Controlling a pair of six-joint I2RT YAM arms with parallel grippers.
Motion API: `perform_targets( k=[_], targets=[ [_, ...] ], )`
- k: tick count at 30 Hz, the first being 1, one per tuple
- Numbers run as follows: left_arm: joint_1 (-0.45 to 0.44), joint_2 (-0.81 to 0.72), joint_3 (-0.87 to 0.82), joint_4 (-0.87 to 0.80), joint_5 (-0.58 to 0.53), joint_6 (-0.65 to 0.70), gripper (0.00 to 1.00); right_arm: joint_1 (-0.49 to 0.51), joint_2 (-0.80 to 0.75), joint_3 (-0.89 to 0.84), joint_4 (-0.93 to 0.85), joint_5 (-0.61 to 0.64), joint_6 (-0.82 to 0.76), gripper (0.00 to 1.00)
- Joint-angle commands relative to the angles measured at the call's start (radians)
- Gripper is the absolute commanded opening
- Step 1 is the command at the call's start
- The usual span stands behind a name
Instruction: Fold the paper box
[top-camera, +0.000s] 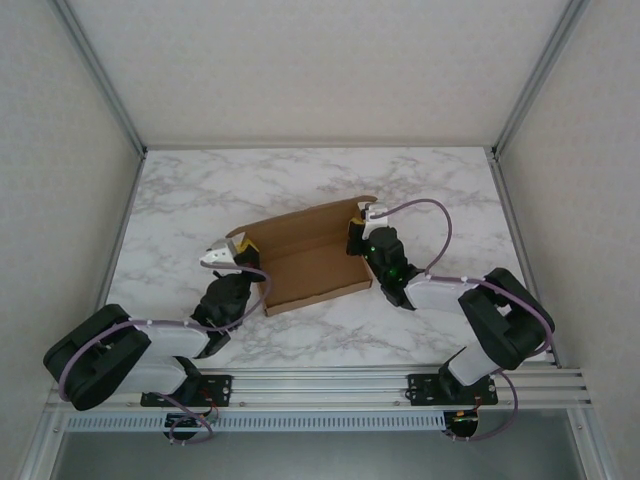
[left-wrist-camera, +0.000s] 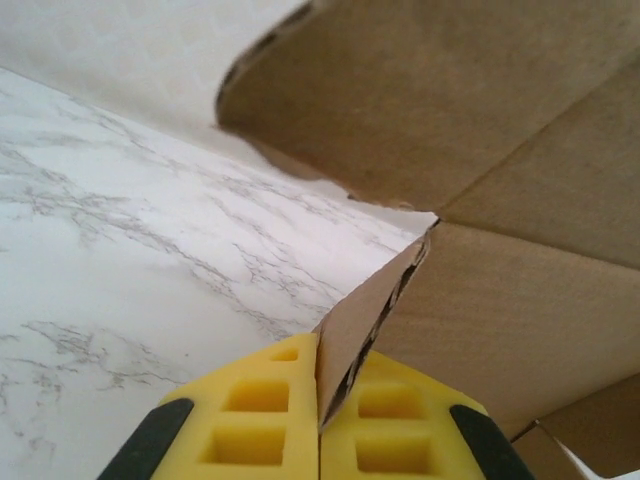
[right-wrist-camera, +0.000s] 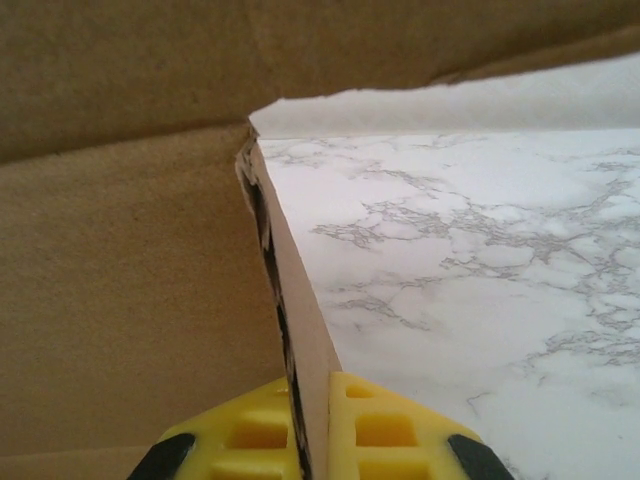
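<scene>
**A:** Surface and surroundings?

**B:** White desk (top-camera: 440, 190) with grey marble veining, flat and matte. Pale textured walls (top-camera: 300, 60) close it in at the back and on both sides. Silver metal posts (top-camera: 100, 75) run along the corners. A ribbed metal rail (top-camera: 320, 385) lines the near edge, and both arms' bases are bolted to it.

**A:** Where's the task's thing?

**B:** Plain brown cardboard paper box (top-camera: 305, 255), unprinted, about mid-desk between the two arms. It is turned a little, so its right end lies farther back than its left. The base panel is flat on the marble. The far long panel is raised and leaning. The near long edge is turned up as a low lip.

**A:** Left side?

**B:** Left end effector (left-wrist-camera: 320, 385), with yellow ribbed fingers (left-wrist-camera: 295, 430), is pinched tight on a thin flap at the box's left end. In the wrist view the flap is edge-on between the fingers, corrugation showing. Brown panels lie to its right, bare marble to its left.

**A:** Right side?

**B:** Right end effector (right-wrist-camera: 312, 410) is clamped the same way on a flap at the box's right end. The flap stands upright, its edge toward the camera. Brown inner panels are on its left, open marble on its right.

**A:** Anything else on the rig?

**B:** Purple cables (top-camera: 440, 210) loop from the wrists back along the arms. The arm links are black with white housings. A green light (top-camera: 397, 268) glows on the right wrist.
</scene>
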Motion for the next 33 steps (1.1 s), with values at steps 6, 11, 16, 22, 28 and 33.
perform_targets(
  k=[6,11,16,22,28,33],
  targets=[
    [-0.078,0.061,-0.034,-0.043,-0.031,-0.144,0.0,0.074,0.019,-0.066,0.062,-0.07,0.075,0.0],
    [-0.11,0.12,0.008,-0.059,-0.096,-0.159,0.0,0.117,0.013,-0.049,0.033,0.007,0.102,0.0],
    [-0.113,0.176,0.01,0.034,-0.108,-0.126,0.0,0.15,0.03,-0.042,0.081,0.093,0.122,0.0],
    [-0.113,0.218,0.015,0.151,-0.089,0.015,0.0,0.158,0.058,-0.063,0.203,0.137,0.059,0.0],
    [-0.097,0.263,0.069,0.22,-0.041,0.143,0.0,0.118,0.114,-0.005,0.239,0.076,-0.017,0.0],
    [-0.092,0.32,0.105,0.288,0.006,0.247,0.0,0.084,0.146,-0.007,0.298,0.025,0.0,0.0]
  ],
)
